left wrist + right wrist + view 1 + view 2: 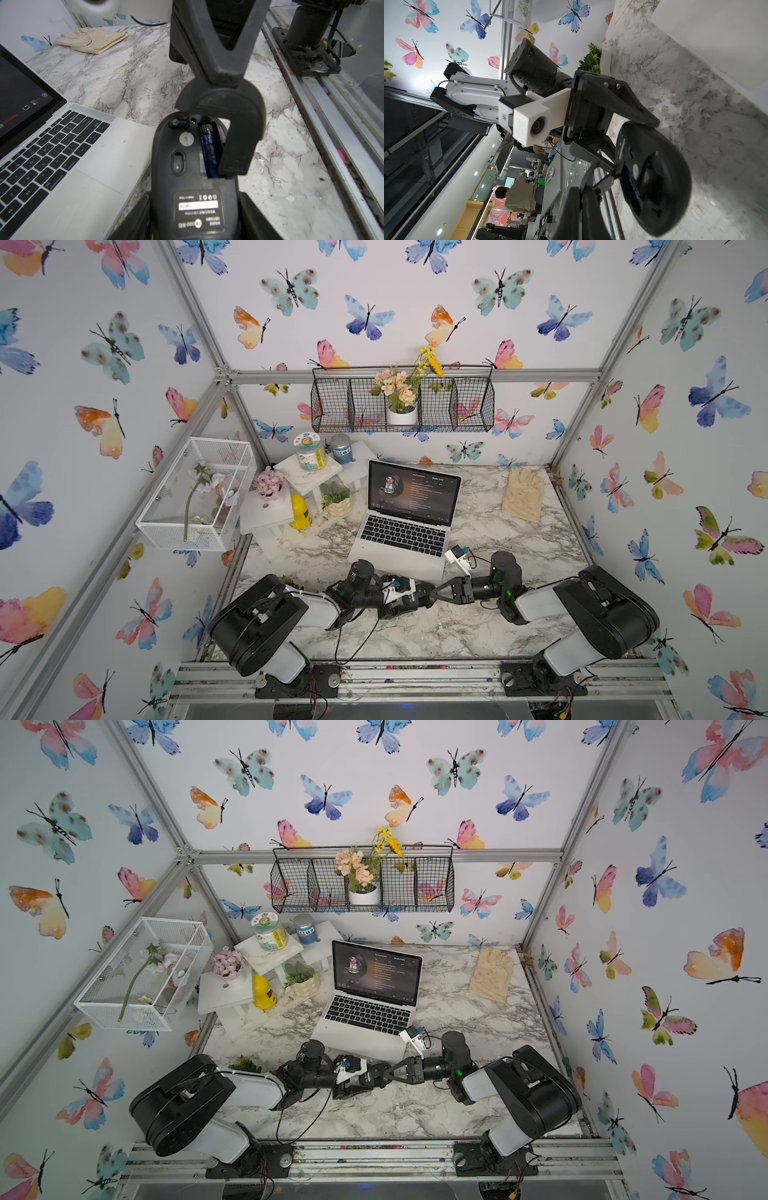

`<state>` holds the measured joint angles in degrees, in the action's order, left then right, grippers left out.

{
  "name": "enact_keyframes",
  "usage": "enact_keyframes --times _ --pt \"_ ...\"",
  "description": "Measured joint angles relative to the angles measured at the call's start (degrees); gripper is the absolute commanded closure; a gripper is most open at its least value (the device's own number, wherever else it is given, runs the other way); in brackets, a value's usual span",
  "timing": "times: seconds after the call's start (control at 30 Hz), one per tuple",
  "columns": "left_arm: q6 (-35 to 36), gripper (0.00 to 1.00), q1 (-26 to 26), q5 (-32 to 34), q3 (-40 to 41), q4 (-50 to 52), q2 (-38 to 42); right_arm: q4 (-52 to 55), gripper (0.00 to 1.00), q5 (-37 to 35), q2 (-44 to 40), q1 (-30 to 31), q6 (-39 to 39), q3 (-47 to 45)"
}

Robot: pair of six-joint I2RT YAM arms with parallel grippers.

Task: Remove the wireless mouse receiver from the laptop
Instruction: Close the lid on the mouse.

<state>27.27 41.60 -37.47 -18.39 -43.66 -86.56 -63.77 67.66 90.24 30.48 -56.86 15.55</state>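
The laptop (397, 562) (359, 1038) (83, 187) stands open on the marble table, its screen lit. My left gripper (195, 207) (409, 598) (365, 1076) is shut on the black mouse (187, 166) (654, 176), held underside up just off the laptop's front right corner. The wireless mouse receiver (180, 123) sits in a slot in the mouse's underside, next to a blue battery (208, 151). My right gripper (582, 207) (436, 593) (388, 1073) is shut on the edge of the mouse's battery cover (230, 112), which is tilted up off the compartment.
A cream glove (523, 495) lies at the back right. White stands with jars, a yellow bottle (300, 512) and a plant pot crowd the back left beside the laptop. A metal rail (332, 124) runs along the table's front edge.
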Motion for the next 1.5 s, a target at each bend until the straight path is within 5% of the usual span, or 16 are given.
enact_keyframes --times 0.8,1.5 --pt "-0.11 1.00 -1.92 -4.20 2.86 -4.11 0.28 15.54 0.98 0.44 -5.07 -1.38 8.90 3.48" --pt "-0.15 1.00 -2.16 -6.43 3.28 -5.92 0.33 2.78 0.94 2.12 1.53 -1.55 1.16 2.80"
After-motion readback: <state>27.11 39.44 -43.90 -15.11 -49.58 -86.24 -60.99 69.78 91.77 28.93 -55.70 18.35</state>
